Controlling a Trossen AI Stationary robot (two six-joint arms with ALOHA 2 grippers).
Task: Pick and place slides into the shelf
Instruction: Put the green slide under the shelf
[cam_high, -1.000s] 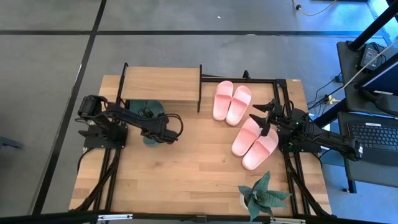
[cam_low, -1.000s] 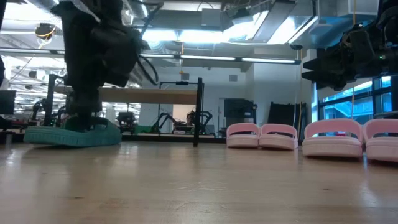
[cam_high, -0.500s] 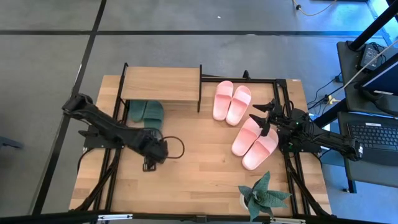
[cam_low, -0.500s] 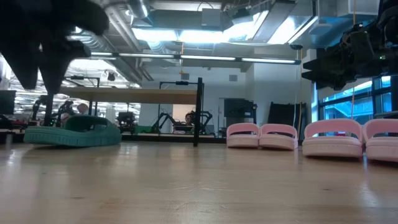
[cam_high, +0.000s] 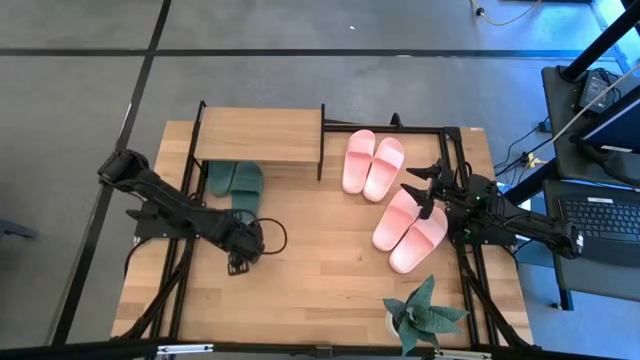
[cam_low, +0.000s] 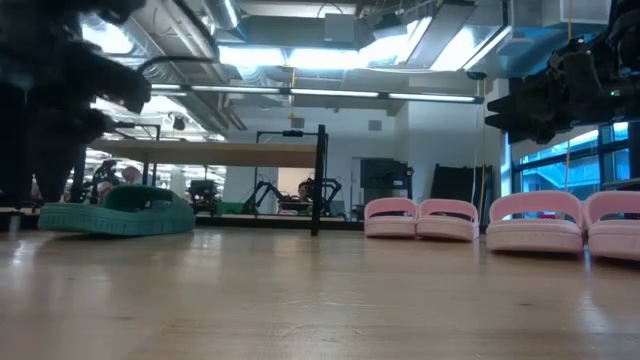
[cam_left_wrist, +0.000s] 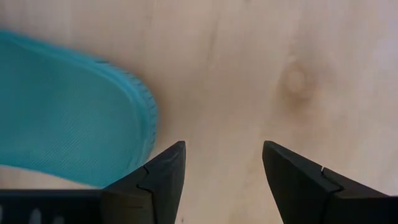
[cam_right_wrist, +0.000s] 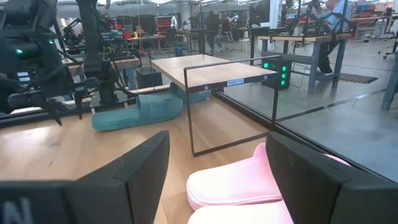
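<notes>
Partly under the low plank-topped black-legged shelf (cam_high: 258, 135) sat my dark green slide pair (cam_high: 235, 180); left fingers (cam_high: 238, 266) open, empty. Two pink slide pairs (cam_high: 373, 164) waited on the surface; right fingers (cam_high: 428, 192) open beside them.

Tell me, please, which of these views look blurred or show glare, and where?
Low view: the left arm is a dark, smeared mass close to the camera, ceiling lights glare, the pink slides read clearly. Left wrist view: the green slide looks soft-edged beside the open left gripper. High view: evenly lit, the shelf crisp.
</notes>
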